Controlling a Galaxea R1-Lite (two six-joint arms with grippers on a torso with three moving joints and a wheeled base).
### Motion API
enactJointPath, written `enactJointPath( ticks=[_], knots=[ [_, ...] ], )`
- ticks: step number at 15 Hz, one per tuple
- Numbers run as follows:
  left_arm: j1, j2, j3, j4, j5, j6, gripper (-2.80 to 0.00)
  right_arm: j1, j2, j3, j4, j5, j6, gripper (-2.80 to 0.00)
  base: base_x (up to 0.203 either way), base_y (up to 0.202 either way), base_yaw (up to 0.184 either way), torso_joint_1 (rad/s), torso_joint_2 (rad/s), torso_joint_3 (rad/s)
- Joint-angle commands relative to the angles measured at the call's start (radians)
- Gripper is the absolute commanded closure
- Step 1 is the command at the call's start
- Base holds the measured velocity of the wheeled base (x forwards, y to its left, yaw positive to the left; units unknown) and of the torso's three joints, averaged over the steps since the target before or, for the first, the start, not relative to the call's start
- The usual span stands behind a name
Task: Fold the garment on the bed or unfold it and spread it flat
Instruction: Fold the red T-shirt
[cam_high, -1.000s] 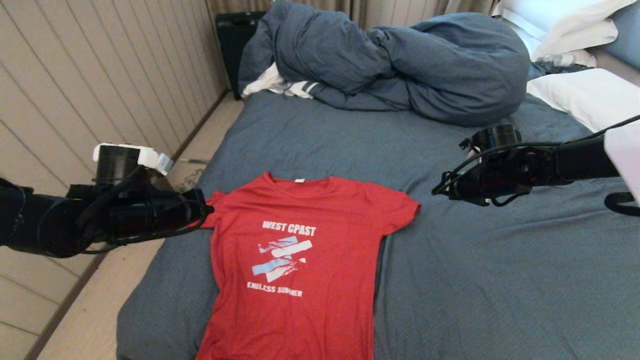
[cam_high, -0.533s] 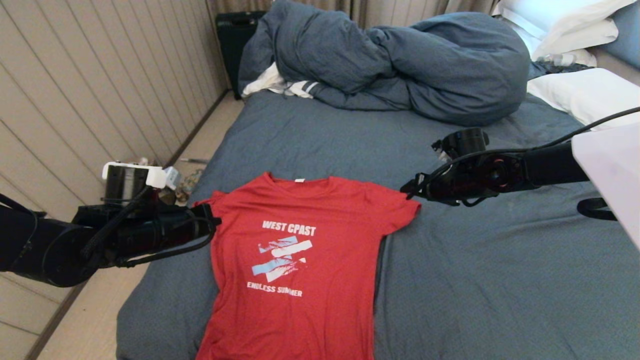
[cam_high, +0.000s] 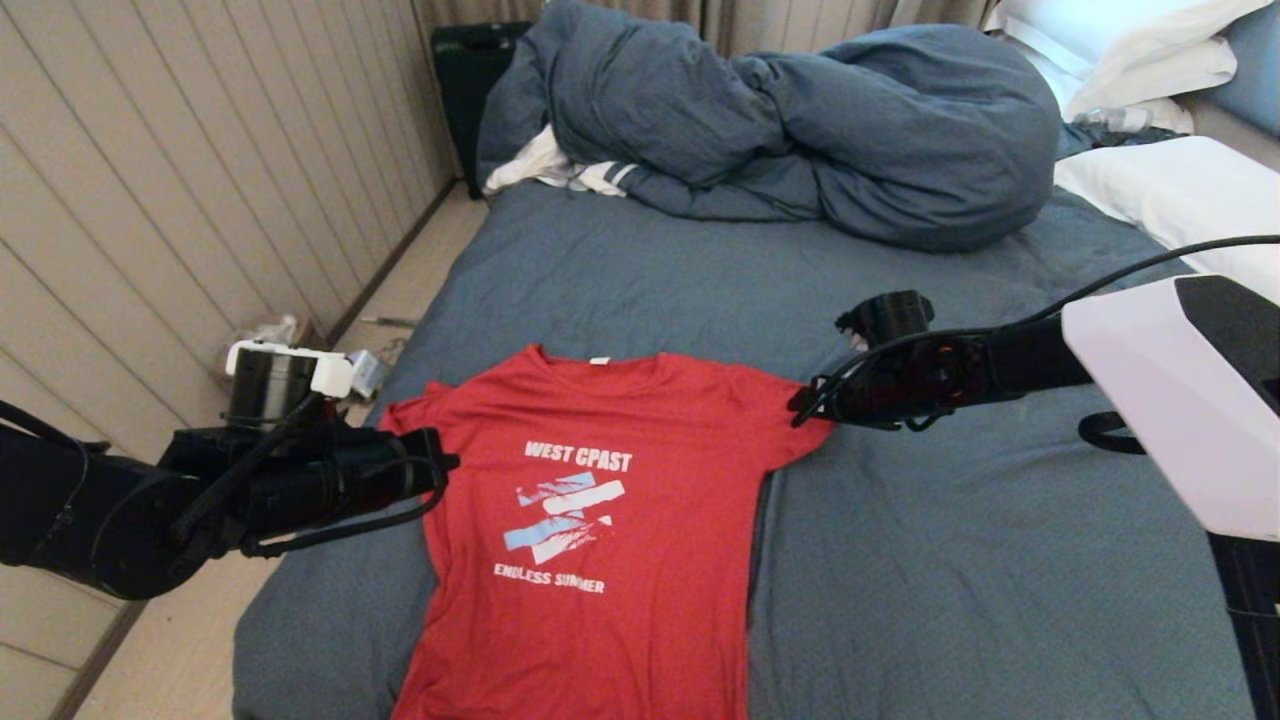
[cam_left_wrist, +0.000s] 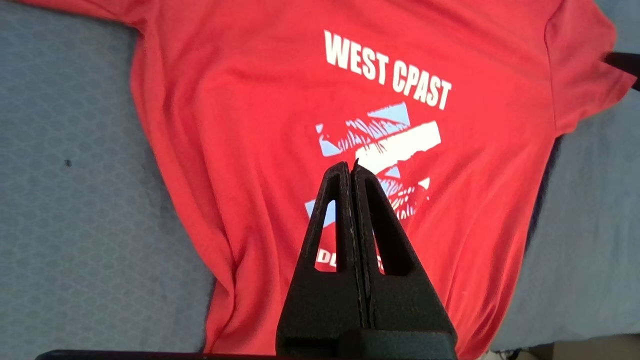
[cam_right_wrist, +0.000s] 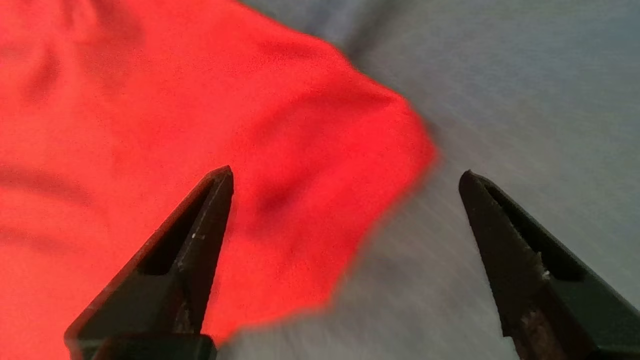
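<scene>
The garment (cam_high: 660, 430), a red T-shirt with white print, lies face up and mostly flat on the bed (cam_high: 950, 560), collar away from me. My left gripper (cam_high: 450, 463) hovers at the shirt's left edge below the sleeve. In the left wrist view the left gripper (cam_left_wrist: 350, 167) is shut with nothing between its fingers, above the garment (cam_left_wrist: 240, 100). My right gripper (cam_high: 800, 405) is at the tip of the right sleeve. There the right gripper (cam_right_wrist: 346, 171) stands open, one finger over the red garment (cam_right_wrist: 200, 100), the other over the sheet (cam_right_wrist: 525, 100).
A bunched blue-grey duvet (cam_high: 800, 130) fills the far end, with a white striped cloth (cam_high: 570, 175) under its left edge. White pillows (cam_high: 1170, 190) lie at the far right. A panelled wall (cam_high: 150, 200) and a floor strip (cam_high: 180, 640) run along the bed's left side.
My right arm has swung left and down to the right sleeve while its jaws opened. The left arm has slid down and nearer along the shirt's left edge, uncovering the left sleeve.
</scene>
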Motion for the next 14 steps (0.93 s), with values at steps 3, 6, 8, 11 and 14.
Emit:
enactJointPath(
  ticks=[3, 6, 8, 11, 14],
  knots=[
    [-0.002, 0.012, 0.002, -0.004, -0.001, 0.001, 0.0, 0.005, 0.056, -0.022, -0.001, -0.001, 0.004, 0.0, 0.0, 0.0, 0.0, 0.0, 0.0, 0.0],
    [-0.003, 0.016, 0.002, -0.004, -0.001, 0.001, 0.0, 0.004, 0.046, -0.031, -0.004, -0.001, 0.006, 0.0, 0.0, 0.0, 0.0, 0.0, 0.0, 0.0],
    [-0.008, 0.017, 0.002, -0.004, -0.001, 0.001, 0.0, 0.006, 0.022, -0.028, -0.004, -0.01, 0.006, 0.0, 0.0, 0.0, 0.0, 0.0, 0.0, 0.0],
    [-0.008, 0.015, 0.002, -0.004, 0.001, 0.002, 0.0, 0.028, -0.053, -0.025, -0.004, -0.046, 0.006, 0.0, 0.0, 0.0, 0.0, 0.0, 0.0, 0.0],
    [-0.008, 0.015, 0.003, -0.004, 0.001, 0.002, 0.0, 0.126, -0.091, -0.024, -0.005, -0.092, 0.006, 0.0, 0.0, 0.0, 0.0, 0.0, 0.0, 0.0]
  ],
)
